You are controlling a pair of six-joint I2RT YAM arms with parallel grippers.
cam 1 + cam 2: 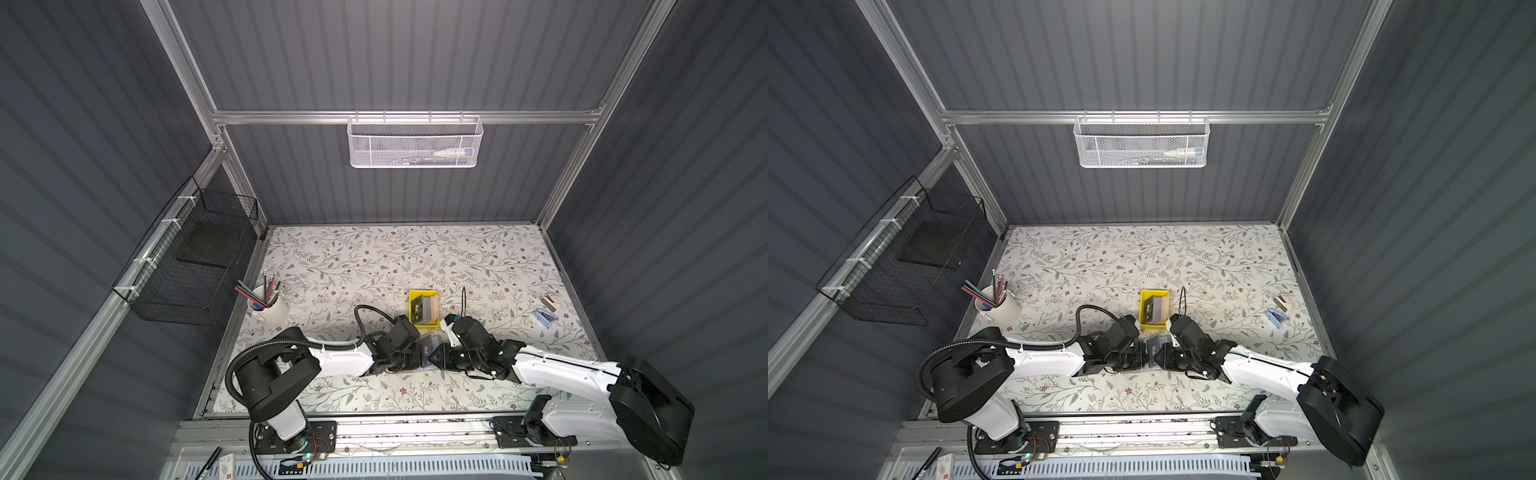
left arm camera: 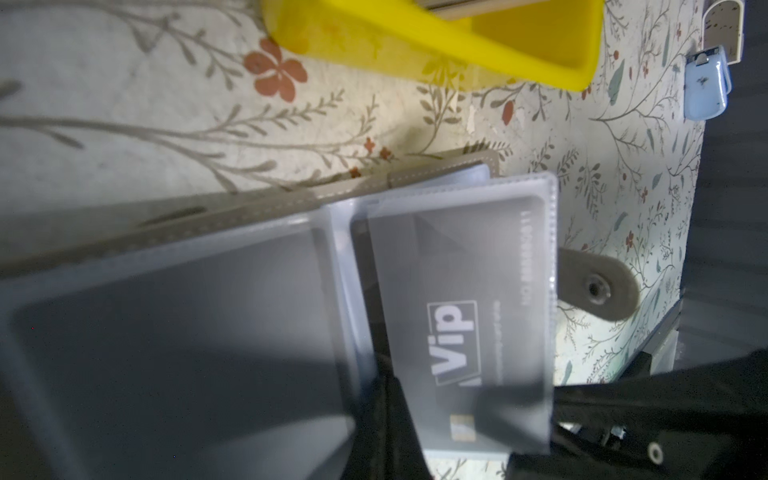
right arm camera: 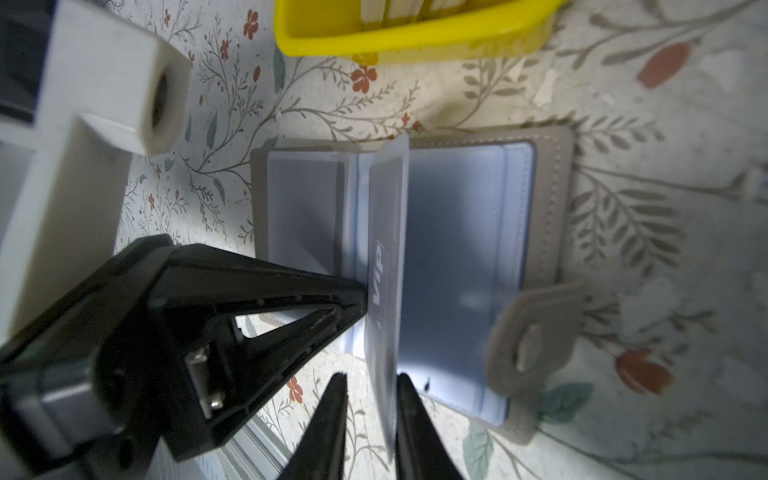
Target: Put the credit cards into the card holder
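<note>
Low centre in both top views, card holder (image 1: 429, 345) lay open on floral table (image 1: 374, 266), between two grippers, about equally near each. On right wrist view, one sleeve leaf (image 3: 386, 216) stood upright with VIP card (image 3: 380, 291) inside. Long axis ran straight away from right gripper (image 3: 371, 380), whose jaws were slightly parted and straddled leaf's near edge with gap showing, no clamp. Closed left gripper (image 3: 358, 300) touched leaf from left of frame; pinch unclear. Other credit cards (image 1: 422, 311) sat in yellow tray (image 1: 412, 305) just beyond holder. Surface flat, room tight.

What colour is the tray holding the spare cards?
Bright yellow. The tray shows best in the right wrist view.
</note>
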